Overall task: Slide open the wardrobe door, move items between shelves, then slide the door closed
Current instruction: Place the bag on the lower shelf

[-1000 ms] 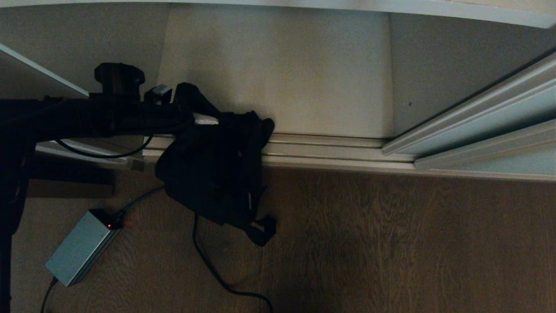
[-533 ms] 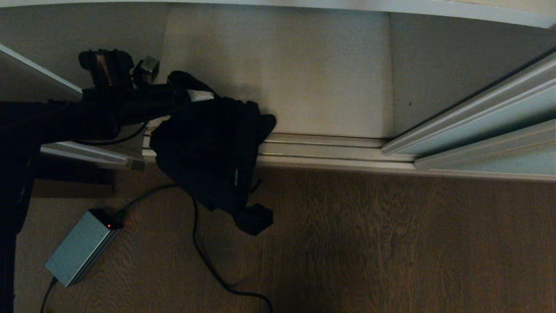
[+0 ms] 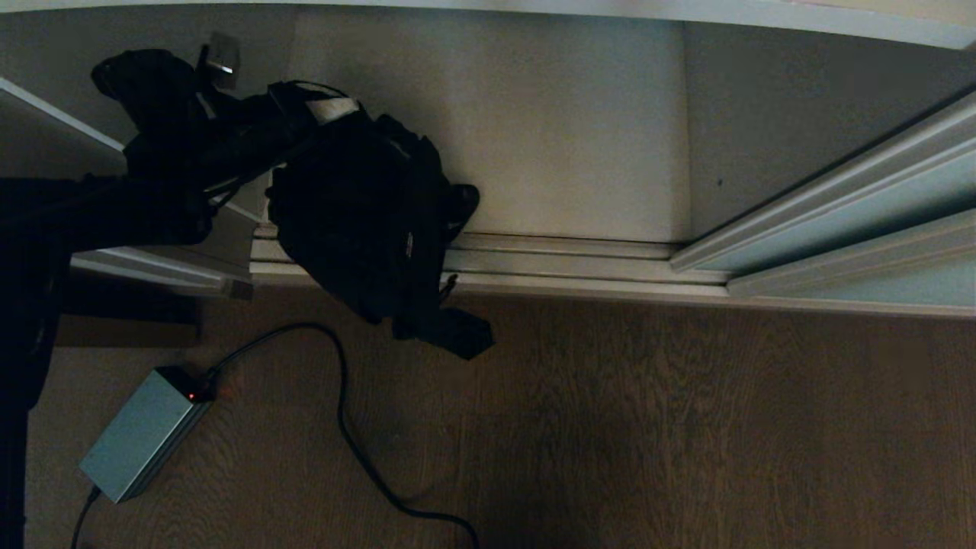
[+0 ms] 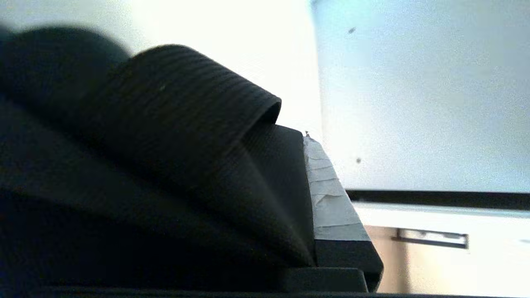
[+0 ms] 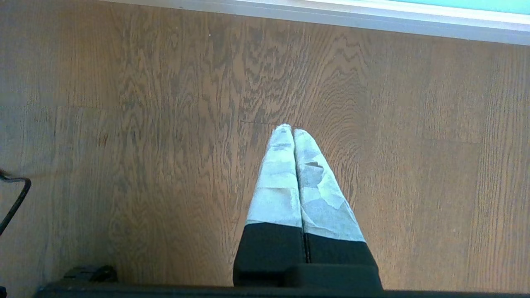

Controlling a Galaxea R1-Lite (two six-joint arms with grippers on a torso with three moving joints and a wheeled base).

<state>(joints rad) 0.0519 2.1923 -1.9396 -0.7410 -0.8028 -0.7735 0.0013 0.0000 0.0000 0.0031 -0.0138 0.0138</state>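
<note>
Black fabric fills the upper left of the head view: your left pincer point(image 3: 320, 107) is clamped on the bag point(image 3: 366, 229), mid-transfer. Next, carry it over a shelf point(image 3: 46, 122) before releasing.

A home, most likely a bedroom; a built-in wardrobe point(image 3: 488, 130) with white inner walls, frosted-glass sliding doors point(image 3: 854, 229) on a floor track point(image 3: 579, 263), and brown wood-grain floor point(image 3: 648, 427) show it.
</note>
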